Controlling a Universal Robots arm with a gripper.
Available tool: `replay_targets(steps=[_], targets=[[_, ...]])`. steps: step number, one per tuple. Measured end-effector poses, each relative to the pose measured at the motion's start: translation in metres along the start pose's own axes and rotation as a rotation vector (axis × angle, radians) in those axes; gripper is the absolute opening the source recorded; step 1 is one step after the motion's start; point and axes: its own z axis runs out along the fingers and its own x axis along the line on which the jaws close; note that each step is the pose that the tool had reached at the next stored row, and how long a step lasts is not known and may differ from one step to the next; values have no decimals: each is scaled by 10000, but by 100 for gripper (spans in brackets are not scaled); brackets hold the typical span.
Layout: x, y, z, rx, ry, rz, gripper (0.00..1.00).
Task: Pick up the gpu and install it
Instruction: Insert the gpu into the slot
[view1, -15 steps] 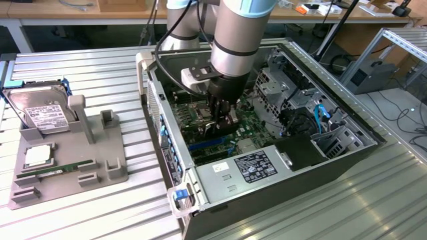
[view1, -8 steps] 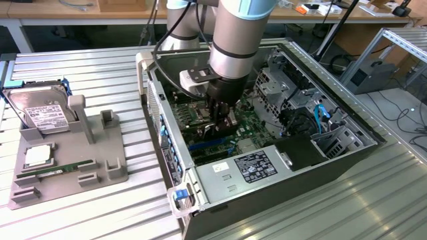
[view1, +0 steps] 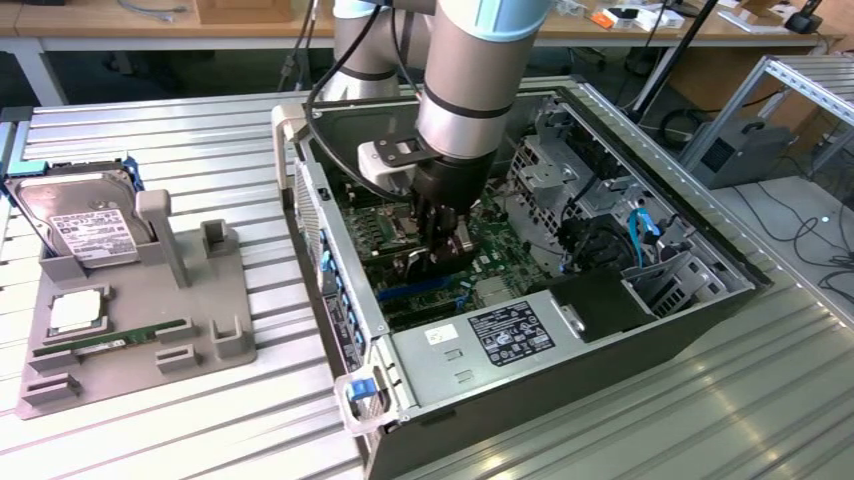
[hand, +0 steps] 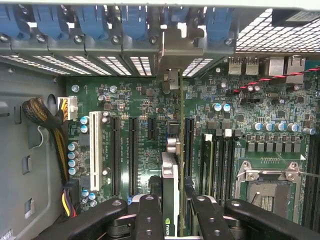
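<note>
Gripper (hand: 171, 212) fingers pinch the gpu (hand: 170, 190) edge-on — the card hangs upright between the black pads, low inside the open computer case (view1: 694, 300). Picking up looks done; seating does not. From the wrist view the card's thin edge runs along a line with a motherboard (hand: 140, 105) expansion slot and its silver end bracket (hand: 172, 50) reaches up toward the rear slot openings beside the blue retention clips (hand: 90, 22), but I can't tell whether the connector has touched the slot yet, let alone gone home. From the exterior view the arm (view1: 467, 90) stands straight down into the case over the board. Off to the exterior view's left, the grey parts holder (view1: 134, 340) carries the hard drive (view1: 83, 225) and a memory stick (view1: 114, 342).
</note>
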Motion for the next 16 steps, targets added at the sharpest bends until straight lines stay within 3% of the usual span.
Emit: replay_targets(steps=[16], targets=[[9, 40, 52, 1, -33, 76, 27]])
